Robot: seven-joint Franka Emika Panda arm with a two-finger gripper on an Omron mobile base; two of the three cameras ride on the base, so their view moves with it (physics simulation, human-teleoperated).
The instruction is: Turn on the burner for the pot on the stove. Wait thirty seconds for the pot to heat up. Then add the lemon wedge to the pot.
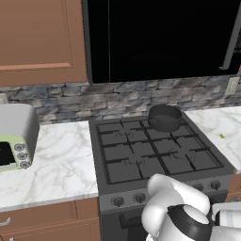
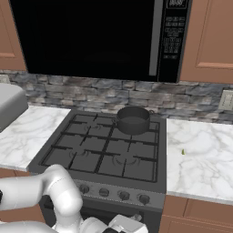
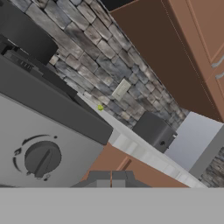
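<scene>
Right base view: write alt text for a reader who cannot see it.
A dark pot sits on the back right burner of a black stove, its front knobs in a row below. A tiny lemon wedge lies on the marble counter to the right, and the white arm bends low at the front.

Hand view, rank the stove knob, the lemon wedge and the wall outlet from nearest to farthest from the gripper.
From the shut gripper:
1. Stove knob, on the stove front, just ahead of the tips.
2. Lemon wedge, on the counter beside the stove.
3. Wall outlet, on the stone backsplash behind the wedge.
</scene>
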